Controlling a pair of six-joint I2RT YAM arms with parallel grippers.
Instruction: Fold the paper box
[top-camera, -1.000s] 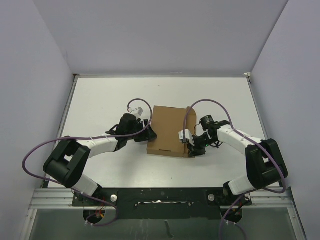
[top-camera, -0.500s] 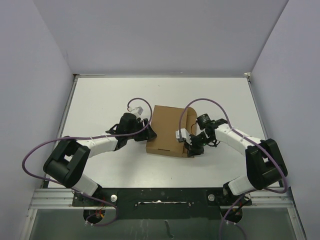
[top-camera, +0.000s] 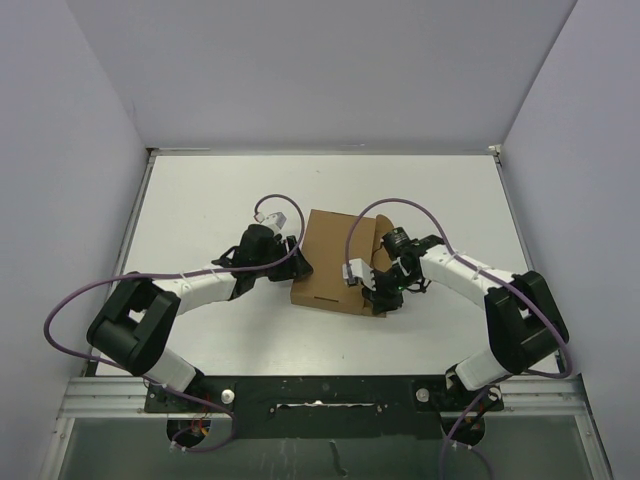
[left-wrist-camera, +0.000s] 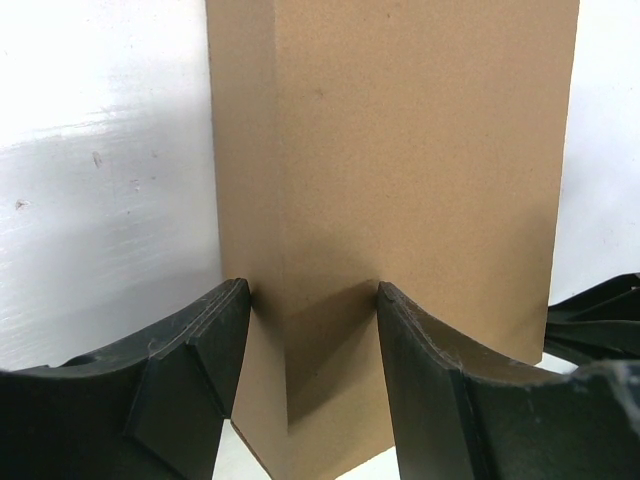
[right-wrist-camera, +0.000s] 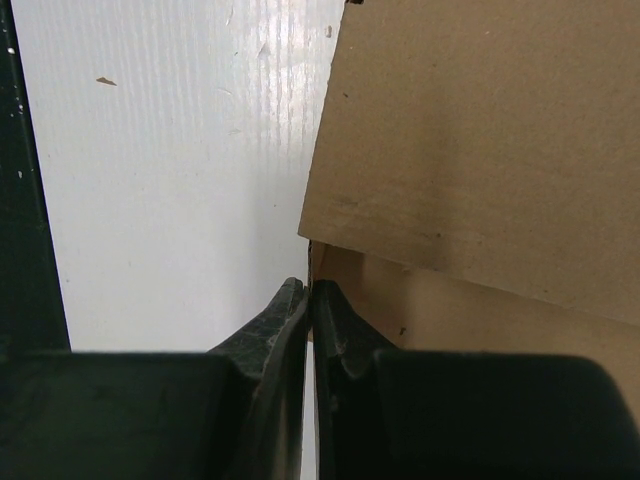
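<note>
Your closed right gripper (right-wrist-camera: 307, 292) has pushed inward over the paper box (top-camera: 328, 260) flap while your left gripper (left-wrist-camera: 312, 300) clamps the opposite wall, advancing the fold.

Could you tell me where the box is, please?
In the top view, the box sits in the middle of the table, the left gripper at its left edge and the right gripper at its near right corner.

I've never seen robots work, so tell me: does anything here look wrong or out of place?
Nothing spilled or torn. The paper box lies slightly askew on the table, and the flap beside the right end effector stands up curved instead of flat. That looks like unfinished folding, not damage.
</note>
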